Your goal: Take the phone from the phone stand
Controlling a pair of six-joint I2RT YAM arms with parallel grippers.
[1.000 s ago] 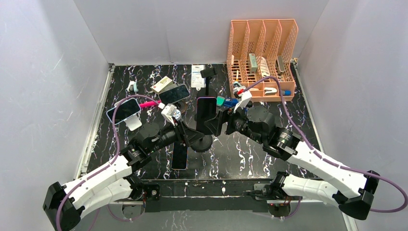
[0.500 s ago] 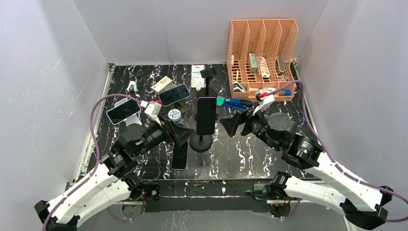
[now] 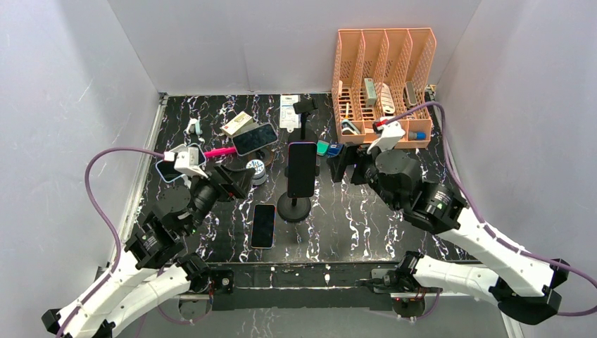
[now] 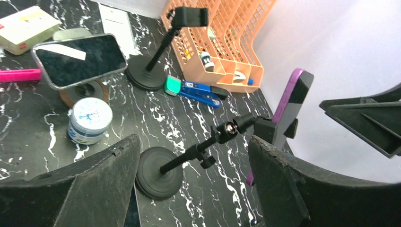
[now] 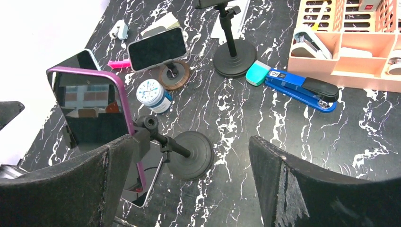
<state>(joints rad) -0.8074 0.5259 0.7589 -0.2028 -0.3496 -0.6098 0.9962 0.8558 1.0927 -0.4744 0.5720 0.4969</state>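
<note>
Withdrawal stage, I judge: the left fingers (image 4: 94, 184) spread empty at nine o'clock of the purple-cased phone (image 3: 301, 169), clamped upright on its black round-based stand (image 3: 294, 208) on the marbled bench (image 3: 366, 225). The right fingers (image 5: 307, 189) spread empty at two o'clock. Next, back further away from the phone. A blue stapler (image 5: 302, 87) at one o'clock may crowd the right side.

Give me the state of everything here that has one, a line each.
purple phone, clamped upright in the centre stand
left gripper, open, empty
right gripper, open, empty
far phone stand, clamp empty
phone on brown stand, mounted sideways
loose phone, lying flat
blue stapler, closed
</note>
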